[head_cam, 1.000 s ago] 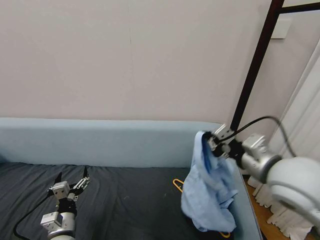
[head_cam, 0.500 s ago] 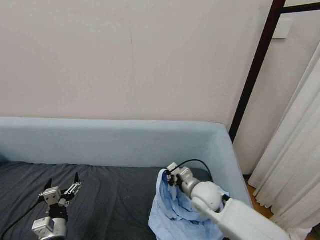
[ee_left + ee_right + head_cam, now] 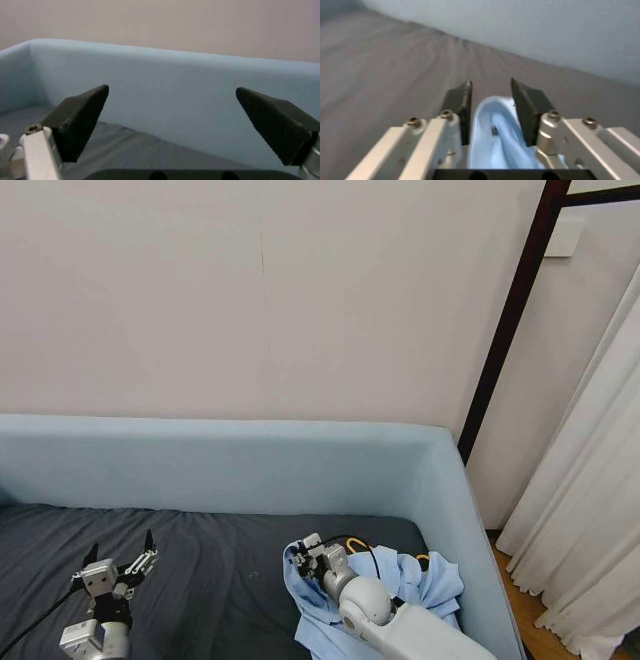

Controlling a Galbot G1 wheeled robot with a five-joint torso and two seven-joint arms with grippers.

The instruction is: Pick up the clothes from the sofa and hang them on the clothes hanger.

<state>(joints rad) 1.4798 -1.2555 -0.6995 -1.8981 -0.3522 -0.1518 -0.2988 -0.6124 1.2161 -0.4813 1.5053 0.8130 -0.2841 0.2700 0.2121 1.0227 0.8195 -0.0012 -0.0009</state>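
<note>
right gripper (image 3: pixel 312 551): pinching the blue shirt (image 3: pixel 432 578)
blue shirt: bunched up, lying left-right on sofa (image 3: pixel 200 465)
left gripper (image 3: pixel 118 564): spread apart, near left

Soft, even light from above washes the wall (image 3: pixel 250 300); the sofa (image 3: pixel 200 465) is brightest along its backrest top, shading toward the dim seat.

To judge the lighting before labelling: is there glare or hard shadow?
Head view: even light on the pale wall; no glare; the light blue crumpled garment casts no hard shadow on the dark grey sofa seat. Right wrist view: the right claw has bright silver links, no glare. Left wrist view: the left claw has black fingers, dark against the light blue sofa back.
</note>
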